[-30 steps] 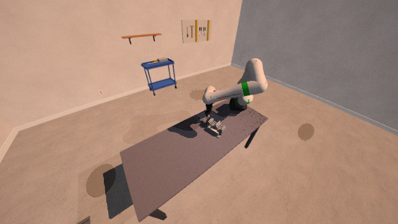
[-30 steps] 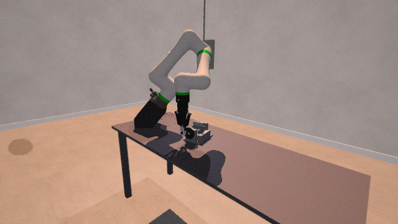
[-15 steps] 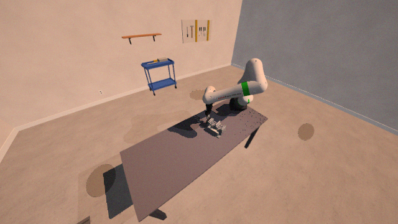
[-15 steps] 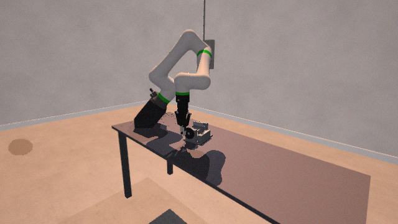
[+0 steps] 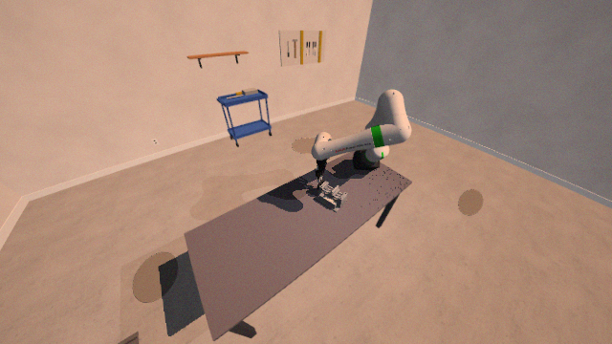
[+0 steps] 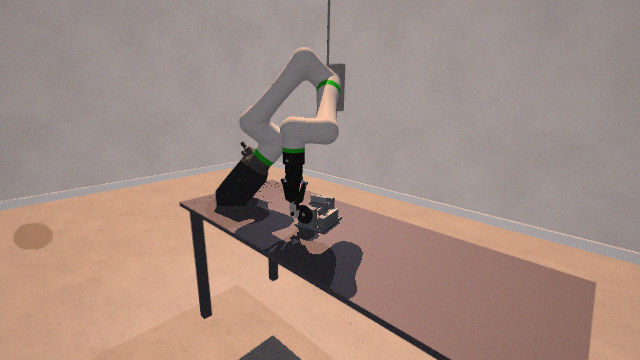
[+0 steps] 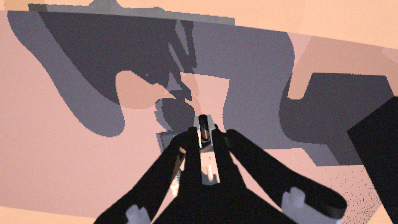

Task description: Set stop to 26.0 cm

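Note:
A small grey stop fixture (image 5: 332, 200) stands on the brown table near the robot's base; it also shows in the exterior view (image 6: 320, 214). Its dark round handwheel (image 6: 304, 215) faces the table's near edge. My gripper (image 6: 296, 206) points straight down onto the wheel and is shut on it. In the wrist view the two black fingers close on the thin dark rim of the handwheel (image 7: 204, 125), seen edge-on. The fixture's scale and stop position are too small to read.
The arm's black base (image 6: 239, 185) sits on the table's far corner. The long table (image 5: 282, 229) stretches away from the fixture. A blue cart (image 5: 245, 116), a wall shelf (image 5: 217, 55) and a tool board (image 5: 301, 47) stand along the far wall.

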Available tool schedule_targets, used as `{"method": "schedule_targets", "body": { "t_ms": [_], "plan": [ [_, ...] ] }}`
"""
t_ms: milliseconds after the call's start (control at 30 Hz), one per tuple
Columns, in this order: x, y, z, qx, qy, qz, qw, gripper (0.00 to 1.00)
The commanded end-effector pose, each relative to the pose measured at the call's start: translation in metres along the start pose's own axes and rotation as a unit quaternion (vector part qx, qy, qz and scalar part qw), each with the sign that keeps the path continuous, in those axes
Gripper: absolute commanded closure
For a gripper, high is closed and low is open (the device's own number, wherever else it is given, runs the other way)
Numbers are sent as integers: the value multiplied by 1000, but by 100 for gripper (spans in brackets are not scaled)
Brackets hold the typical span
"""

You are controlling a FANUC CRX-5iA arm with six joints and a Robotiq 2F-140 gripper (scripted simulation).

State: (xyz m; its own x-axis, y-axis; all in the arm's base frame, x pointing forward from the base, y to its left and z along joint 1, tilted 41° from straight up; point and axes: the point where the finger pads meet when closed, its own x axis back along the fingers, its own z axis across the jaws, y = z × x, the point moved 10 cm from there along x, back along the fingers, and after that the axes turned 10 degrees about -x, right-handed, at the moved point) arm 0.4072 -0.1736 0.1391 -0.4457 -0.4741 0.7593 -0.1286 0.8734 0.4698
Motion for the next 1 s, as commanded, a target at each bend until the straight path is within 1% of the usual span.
{"method": "schedule_targets", "body": {
  "t_ms": [0,967],
  "plan": [
    [0,0,0,0,0,0,1000,96],
    [4,0,-2,0,0,0,1000,96]
  ]
}}
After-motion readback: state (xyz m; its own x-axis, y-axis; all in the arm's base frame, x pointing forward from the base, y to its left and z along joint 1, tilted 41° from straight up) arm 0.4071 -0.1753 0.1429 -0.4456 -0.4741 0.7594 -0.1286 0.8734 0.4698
